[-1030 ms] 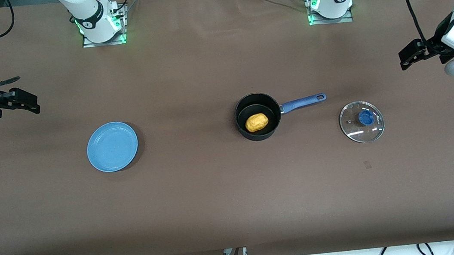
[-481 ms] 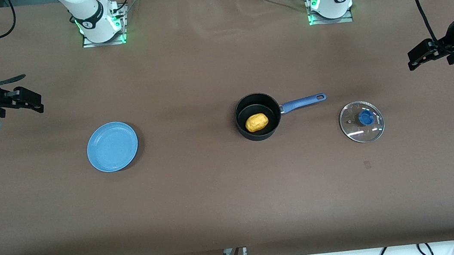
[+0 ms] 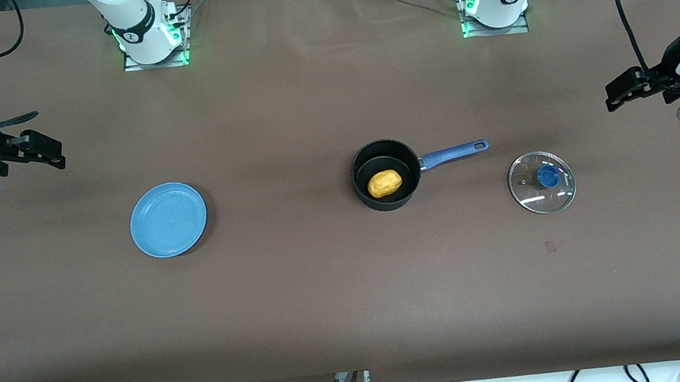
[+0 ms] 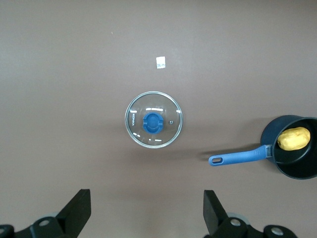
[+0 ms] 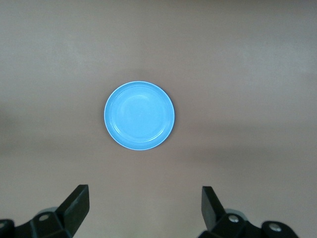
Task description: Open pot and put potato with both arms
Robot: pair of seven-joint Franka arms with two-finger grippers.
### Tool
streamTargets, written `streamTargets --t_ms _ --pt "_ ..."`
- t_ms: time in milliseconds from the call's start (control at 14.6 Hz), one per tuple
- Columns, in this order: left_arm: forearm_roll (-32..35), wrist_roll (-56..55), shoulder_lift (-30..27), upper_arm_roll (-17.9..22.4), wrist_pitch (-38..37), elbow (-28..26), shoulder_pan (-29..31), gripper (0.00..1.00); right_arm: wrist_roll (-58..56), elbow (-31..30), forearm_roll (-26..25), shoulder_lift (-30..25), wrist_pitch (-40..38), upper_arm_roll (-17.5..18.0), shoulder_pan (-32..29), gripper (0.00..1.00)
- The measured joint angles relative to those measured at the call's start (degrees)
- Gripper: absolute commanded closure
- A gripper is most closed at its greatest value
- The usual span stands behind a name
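The black pot [image 3: 386, 174] with its blue handle [image 3: 453, 153] stands uncovered near the table's middle. The yellow potato [image 3: 384, 183] lies inside it. Pot [image 4: 293, 148] and potato [image 4: 293, 138] also show in the left wrist view. The glass lid [image 3: 541, 182] with a blue knob lies flat on the table beside the handle's end, toward the left arm's end, and shows in the left wrist view [image 4: 154, 120]. My left gripper [image 3: 618, 92] [image 4: 147, 210] is open and empty, high at the left arm's end. My right gripper [image 3: 47, 154] [image 5: 144, 208] is open and empty, high at the right arm's end.
A flat blue plate [image 3: 168, 219] lies empty toward the right arm's end and shows in the right wrist view [image 5: 139, 115]. A small white paper scrap [image 4: 160, 62] lies near the lid. The brown table [image 3: 327, 296] has a front edge with cables below it.
My left gripper drew outward toward its table end, then came back a little inward. The right gripper shifted slightly early on and now holds still. Pot, potato, lid and plate have not moved.
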Motion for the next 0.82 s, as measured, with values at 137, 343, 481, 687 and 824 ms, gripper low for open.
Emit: streamTargets --t_ms 137,343,481,687,824 --pt "0.0 0.01 0.04 -0.02 0.87 0.07 0.0 0.0 0.0 0.0 0.0 0.0 0.01 -0.03 0.0 0.0" --pt "0.0 0.02 0.44 -0.02 1.05 0.11 0.0 0.0 0.0 0.0 0.0 0.0 0.03 -0.1 -0.02 0.0" --pt "0.0 0.03 0.6 -0.02 1.11 0.14 0.0 0.0 0.0 0.0 0.0 0.0 0.04 -0.11 -0.02 0.0" --pt "0.0 0.05 0.73 -0.05 1.11 0.16 -0.01 0.0 0.0 0.0 0.0 0.0 0.04 -0.11 -0.02 0.0" --pt "0.0 0.07 1.0 -0.06 1.12 0.21 -0.01 0.0 0.0 0.0 0.0 0.0 0.04 -0.11 -0.02 0.0"
